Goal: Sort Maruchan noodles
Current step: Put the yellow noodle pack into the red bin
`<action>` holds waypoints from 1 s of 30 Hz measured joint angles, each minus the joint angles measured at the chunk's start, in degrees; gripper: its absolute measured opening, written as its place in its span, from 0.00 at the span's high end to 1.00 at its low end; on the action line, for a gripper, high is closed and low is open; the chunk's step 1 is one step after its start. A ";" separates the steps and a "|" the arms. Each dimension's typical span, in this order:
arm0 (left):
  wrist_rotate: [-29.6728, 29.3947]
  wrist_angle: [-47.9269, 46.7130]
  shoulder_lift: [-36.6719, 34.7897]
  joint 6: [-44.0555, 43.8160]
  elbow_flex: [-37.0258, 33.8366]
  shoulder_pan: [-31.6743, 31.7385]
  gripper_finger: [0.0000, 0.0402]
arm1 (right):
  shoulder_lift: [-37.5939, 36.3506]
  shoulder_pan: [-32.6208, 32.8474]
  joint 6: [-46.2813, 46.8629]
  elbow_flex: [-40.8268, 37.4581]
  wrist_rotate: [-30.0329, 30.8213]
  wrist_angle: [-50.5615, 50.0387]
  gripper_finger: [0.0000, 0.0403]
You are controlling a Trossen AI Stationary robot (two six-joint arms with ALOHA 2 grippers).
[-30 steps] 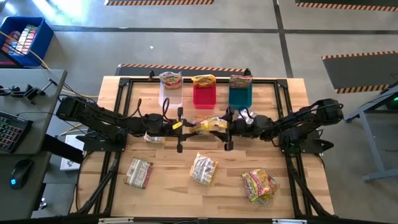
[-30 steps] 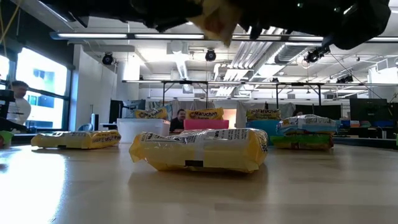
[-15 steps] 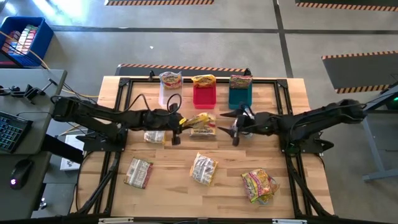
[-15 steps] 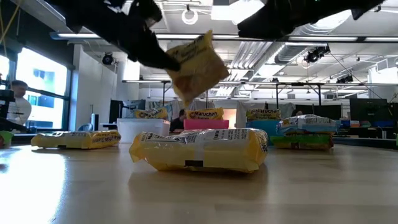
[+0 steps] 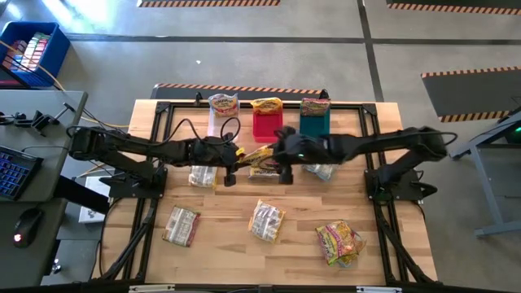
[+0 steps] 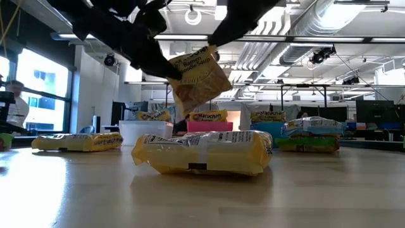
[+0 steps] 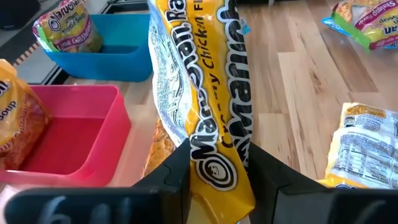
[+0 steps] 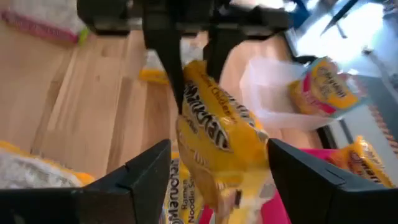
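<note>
The yellow packet was still pinched by the left gripper, and the open right gripper had been swung back around it, so a handover looked underway.

A glossy, crinkly plastic wrapper is being shown on the yellow noodle packet, its printed film catching the light, and the same shiny film is being seen on the packets lying on the table. The table is being presented as pale wood with a smooth, faintly satin finish and visible grain. The red bin and teal bin are being seen as smooth plastic, and the gripper fingers as dark matt plastic.
</note>
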 joint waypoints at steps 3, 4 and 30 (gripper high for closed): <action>0.26 -0.24 0.00 -0.02 0.00 0.00 0.79 | 5.15 -0.80 -1.42 6.48 -0.90 -4.98 0.38; 0.76 -0.34 0.02 -0.02 0.00 0.00 0.79 | 6.57 -1.02 -1.84 8.50 -1.05 -6.36 0.38; 2.51 -0.17 0.00 -0.01 0.00 0.06 0.79 | 22.94 -4.45 -4.28 26.93 -7.90 -24.22 0.50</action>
